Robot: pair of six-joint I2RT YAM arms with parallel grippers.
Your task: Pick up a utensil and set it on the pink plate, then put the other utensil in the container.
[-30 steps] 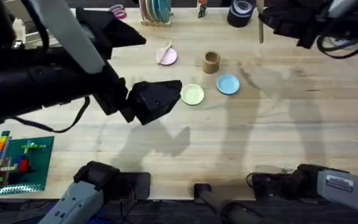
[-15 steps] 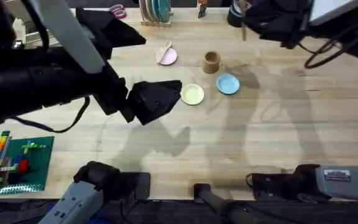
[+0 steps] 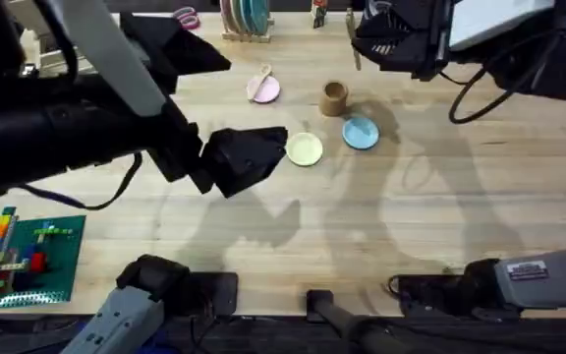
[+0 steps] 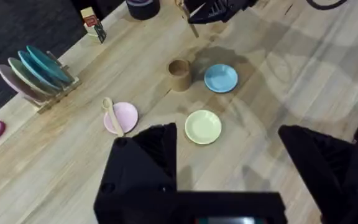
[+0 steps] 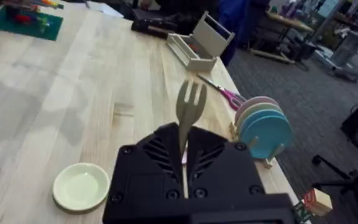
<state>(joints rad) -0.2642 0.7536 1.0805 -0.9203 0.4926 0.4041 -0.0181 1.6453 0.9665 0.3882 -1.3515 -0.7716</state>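
The wooden spoon (image 3: 263, 77) lies on the pink plate (image 3: 266, 92), also seen as spoon (image 4: 112, 114) on plate (image 4: 125, 116). The wooden fork (image 5: 188, 112) stands prongs up, with my right gripper (image 5: 185, 171) shut on its handle. From overhead, that gripper (image 3: 376, 44) holds the fork (image 3: 353, 49) in the air just behind and to the right of the brown container (image 3: 334, 96). In the left wrist view the cup (image 4: 179, 74) stands upright. My left gripper (image 3: 254, 155) hangs open and empty left of the yellow plate.
A yellow plate (image 3: 305, 149) and a light blue plate (image 3: 361, 132) lie in front of the cup. A plate rack (image 3: 246, 18), scissors (image 3: 186, 17) and a black tape roll (image 3: 379, 22) line the far edge. A brick baseplate (image 3: 23, 258) sits near left.
My right arm has carried the fork leftward along the far side, from the right toward the cup. The left arm, plates and spoon have stayed still.
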